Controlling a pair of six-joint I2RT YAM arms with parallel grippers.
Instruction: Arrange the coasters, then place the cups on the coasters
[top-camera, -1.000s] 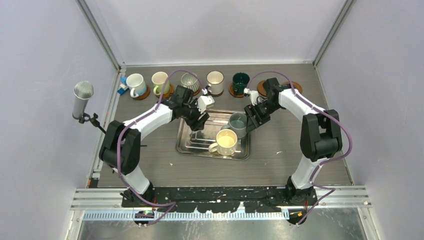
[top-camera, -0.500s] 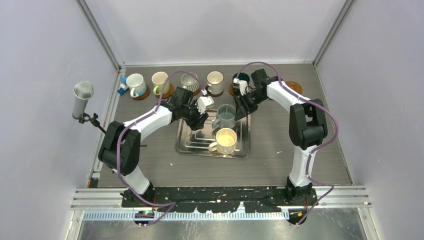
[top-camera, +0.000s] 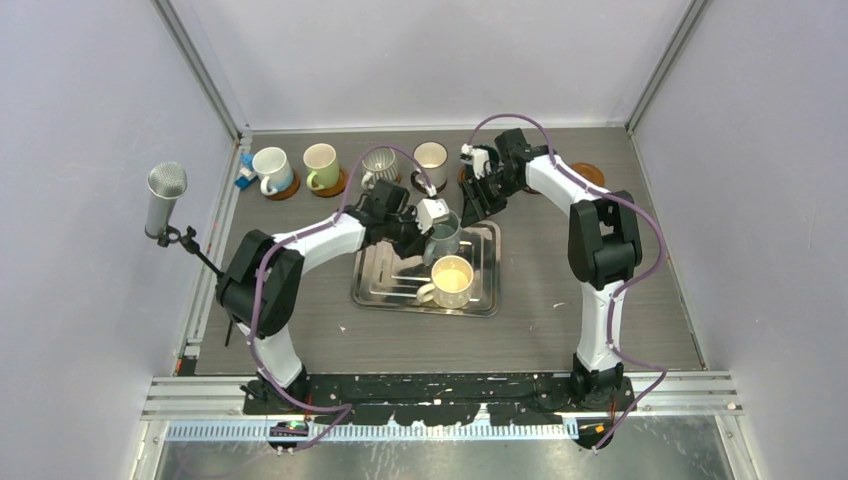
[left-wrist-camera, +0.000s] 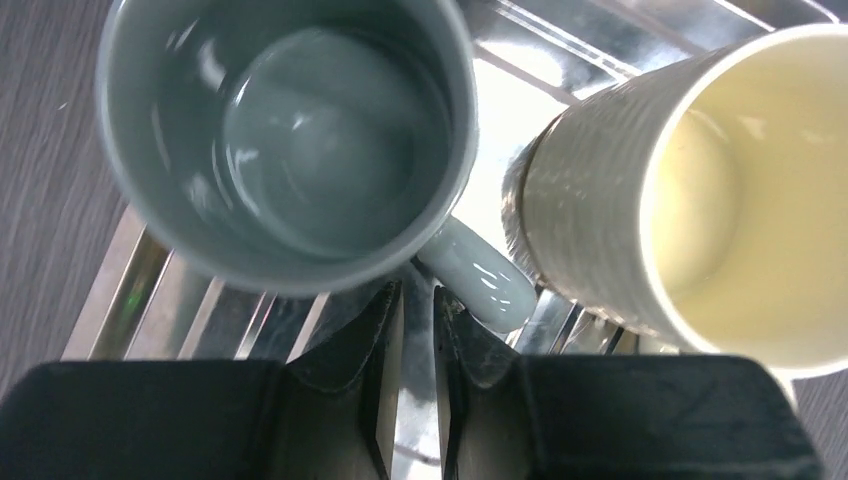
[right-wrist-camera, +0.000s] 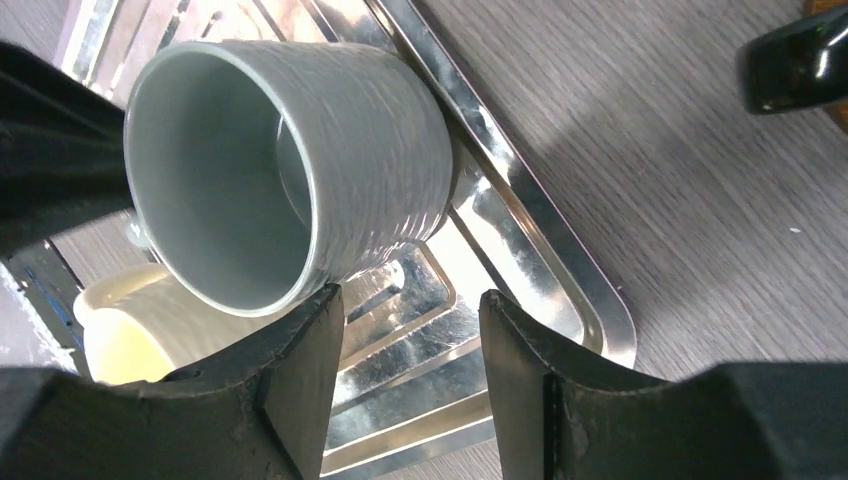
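A grey-blue cup (top-camera: 445, 238) stands at the back of the steel tray (top-camera: 480, 303), with a cream cup (top-camera: 452, 281) just in front of it. My left gripper (left-wrist-camera: 417, 300) reaches in from the left, its jaws drawn to a narrow, empty gap beside the grey-blue cup's handle (left-wrist-camera: 485, 283). My right gripper (right-wrist-camera: 410, 300) hangs open behind that cup; its left finger (right-wrist-camera: 300, 350) is beside the rim and nothing is between the fingers. Along the back, cups sit on orange-brown coasters (top-camera: 285, 188). The dark teal cup (right-wrist-camera: 795, 70) is mostly hidden behind my right wrist. One bare coaster (top-camera: 592, 174) lies at the back right.
A microphone on a stand (top-camera: 165, 200) rises at the table's left edge. A small blue object (top-camera: 244, 176) lies by the leftmost cup. Aluminium posts frame the back corners. My right arm's cable loops over the back row.
The grey-blue cup has slid left across the tray with my right gripper beside it. My left gripper has moved right and nearly closed beside its handle.
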